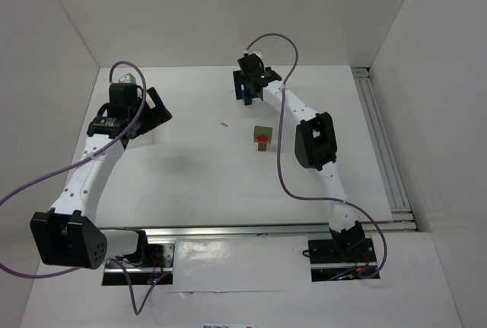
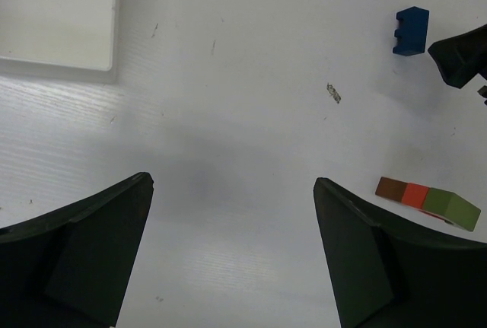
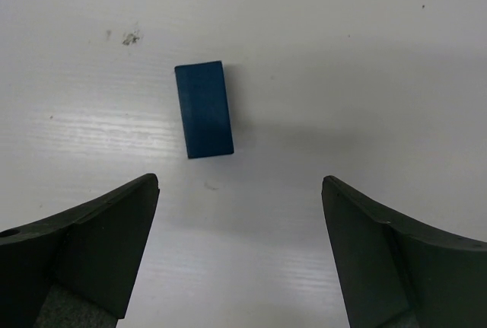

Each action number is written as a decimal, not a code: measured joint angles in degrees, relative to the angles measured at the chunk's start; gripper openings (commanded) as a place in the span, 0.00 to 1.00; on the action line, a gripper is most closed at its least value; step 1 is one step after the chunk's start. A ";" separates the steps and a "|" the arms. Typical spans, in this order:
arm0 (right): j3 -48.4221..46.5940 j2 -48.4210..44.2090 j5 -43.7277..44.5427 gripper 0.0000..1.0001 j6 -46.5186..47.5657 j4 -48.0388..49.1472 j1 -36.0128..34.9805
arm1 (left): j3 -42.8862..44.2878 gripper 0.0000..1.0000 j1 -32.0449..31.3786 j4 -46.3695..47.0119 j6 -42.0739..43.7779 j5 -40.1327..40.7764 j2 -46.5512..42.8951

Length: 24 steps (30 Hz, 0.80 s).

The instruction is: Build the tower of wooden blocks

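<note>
Bright even light, soft shadows (mild tabletop glare), sharp focus

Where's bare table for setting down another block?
Free: wide patch between the left gripper and the block tower; also table right of the right arm. Crowded: far centre, where the right gripper hangs over the blue block near the tower.

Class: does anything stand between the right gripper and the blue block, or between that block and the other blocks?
Nothing visible does. The blue block lies alone below the open right gripper, and only bare table separates it from the brown-red-green blocks.
</note>
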State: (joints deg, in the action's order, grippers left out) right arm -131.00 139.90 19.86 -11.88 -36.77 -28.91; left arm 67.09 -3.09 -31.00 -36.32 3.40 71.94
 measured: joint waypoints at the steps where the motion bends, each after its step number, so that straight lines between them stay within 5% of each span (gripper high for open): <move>1: -0.74 0.98 -0.63 0.94 0.39 0.79 0.44 | 0.00 1.00 0.00 0.17 0.02 0.00 0.15; 12: -4.15 8.48 -5.66 0.94 3.23 8.31 2.16 | 0.00 1.00 0.00 1.42 0.11 1.92 2.16; 16: -4.63 10.25 -6.14 0.86 3.69 9.14 2.16 | 0.00 1.00 0.00 1.44 0.11 2.32 3.30; 24: -5.92 11.45 -6.05 0.35 4.24 10.58 2.16 | 0.00 1.00 0.00 1.44 0.11 2.34 3.69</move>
State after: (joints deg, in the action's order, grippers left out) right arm -136.92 151.35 13.80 -7.64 -26.20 -26.74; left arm 67.09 -3.09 -29.56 -36.21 5.74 75.64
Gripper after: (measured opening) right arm 0.433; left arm 1.000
